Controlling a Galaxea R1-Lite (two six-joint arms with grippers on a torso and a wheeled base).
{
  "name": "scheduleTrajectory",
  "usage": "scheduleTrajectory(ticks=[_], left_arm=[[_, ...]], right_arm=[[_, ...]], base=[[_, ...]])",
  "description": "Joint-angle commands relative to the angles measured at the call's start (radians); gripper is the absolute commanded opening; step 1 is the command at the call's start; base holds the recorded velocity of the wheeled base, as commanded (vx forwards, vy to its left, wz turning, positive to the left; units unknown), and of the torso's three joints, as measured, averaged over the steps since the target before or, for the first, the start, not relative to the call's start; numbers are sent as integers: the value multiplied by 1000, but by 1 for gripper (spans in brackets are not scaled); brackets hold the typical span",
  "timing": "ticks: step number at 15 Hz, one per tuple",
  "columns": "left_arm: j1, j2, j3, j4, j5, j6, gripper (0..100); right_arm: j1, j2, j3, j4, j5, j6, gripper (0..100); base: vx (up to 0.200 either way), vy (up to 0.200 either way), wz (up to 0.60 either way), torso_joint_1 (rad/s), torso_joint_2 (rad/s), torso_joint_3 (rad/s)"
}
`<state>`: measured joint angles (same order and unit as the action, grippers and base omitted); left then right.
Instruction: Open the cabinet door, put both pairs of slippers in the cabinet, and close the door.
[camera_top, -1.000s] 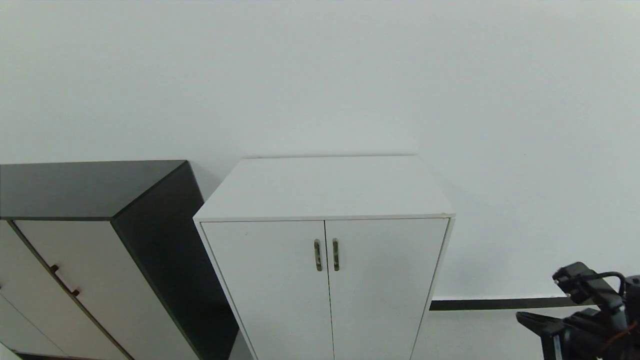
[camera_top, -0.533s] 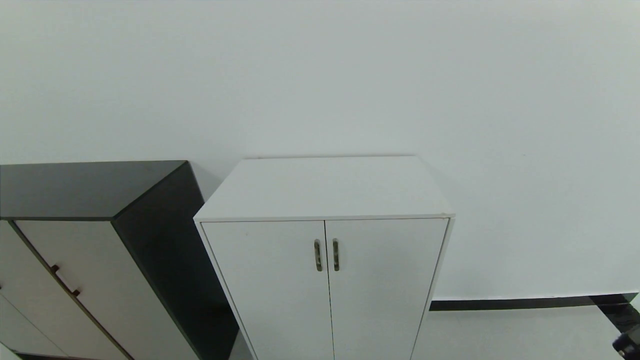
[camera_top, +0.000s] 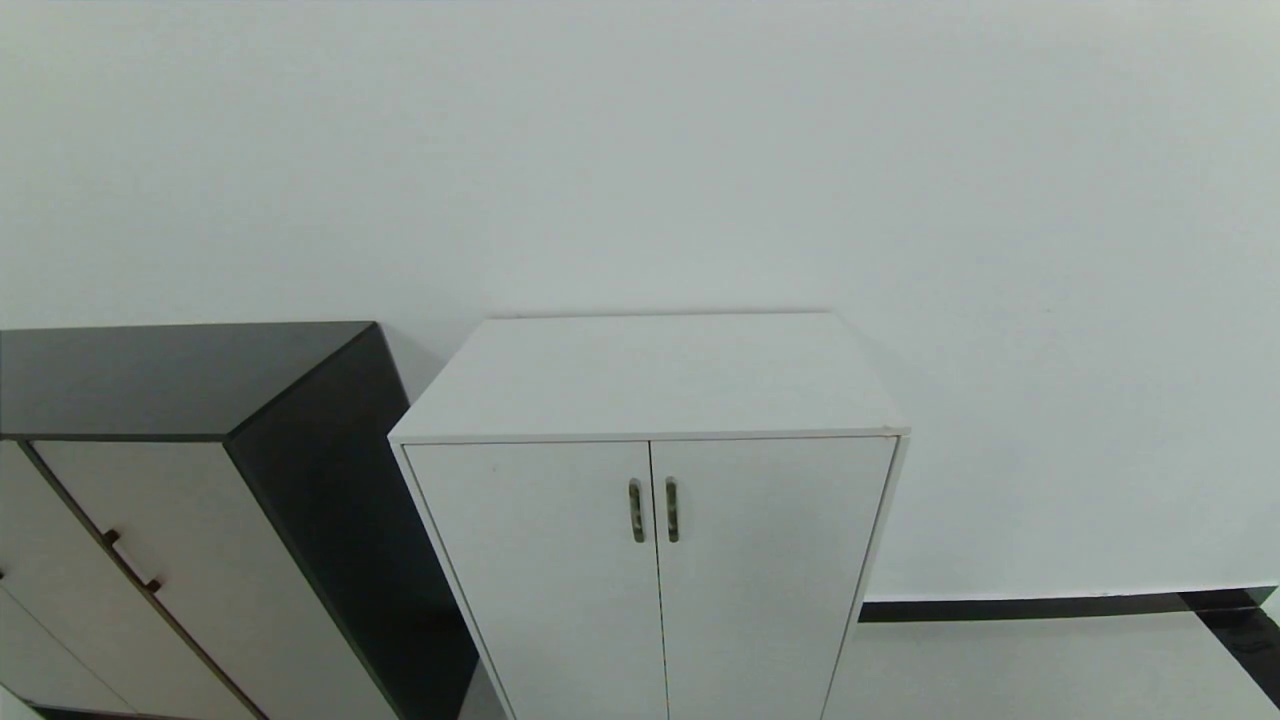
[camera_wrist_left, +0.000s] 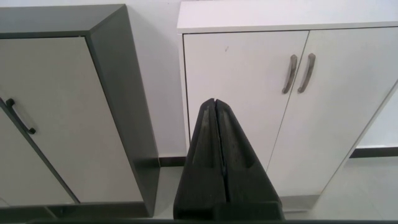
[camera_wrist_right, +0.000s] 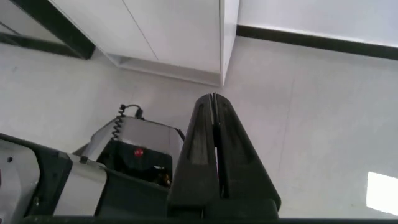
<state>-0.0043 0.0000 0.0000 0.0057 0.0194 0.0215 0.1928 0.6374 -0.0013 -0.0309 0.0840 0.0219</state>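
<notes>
- The dark cabinet (camera_top: 190, 380) on the left stands just beside the white cabinet (camera_top: 650, 370), in the same place as a second ago. The head camera has not shifted.
- The left end effector (camera_wrist_left: 216, 102) is empty, its fingers pressed flat together. It points at the white cabinet's left door (camera_wrist_left: 242, 93) and is well apart from it.
- Both doors are shut and flush, as they were a second ago. The two handles (camera_top: 636, 510) (camera_top: 671, 509) sit side by side at the centre seam, with nothing touching them. Whatever lies behind the doors is hidden.
- The one real change is on the right. A second ago the right arm stood in the lower right corner of the head view, half a second ago only a sliver of it was left there, and now the black skirting strip (camera_top: 1000, 607) runs across that corner unbroken.
- The right end effector (camera_wrist_right: 214, 99) is now low and aimed at the floor (camera_wrist_right: 323, 112) near the cabinet's bottom corner. It holds nothing and its fingers are closed to a slit.
- I judge this to be an arm retiring to rest. Either the door has just been closed and the work is finished, or the opening step has not begun; the shut doors do not settle which.
- If work remains, the next move calls for spreading the fingers before reaching for a handle.
</notes>
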Motion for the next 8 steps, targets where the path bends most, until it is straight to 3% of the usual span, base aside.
scheduleTrajectory(ticks=[1, 5, 8], left_arm=[[0, 0, 0, 0, 1, -2, 0], [0, 0, 0, 0, 4, -2, 0], [0, 0, 0, 0, 1, -2, 0]], right_arm=[[1, -58, -2, 2, -33, -2, 0], [1, -160, -2, 32, -121, -82, 0], [5, -194, 1, 34, -121, -56, 0]], base=[[0, 0, 0, 0, 0, 0], [0, 0, 0, 0, 0, 0], [0, 0, 0, 0, 0, 0]])
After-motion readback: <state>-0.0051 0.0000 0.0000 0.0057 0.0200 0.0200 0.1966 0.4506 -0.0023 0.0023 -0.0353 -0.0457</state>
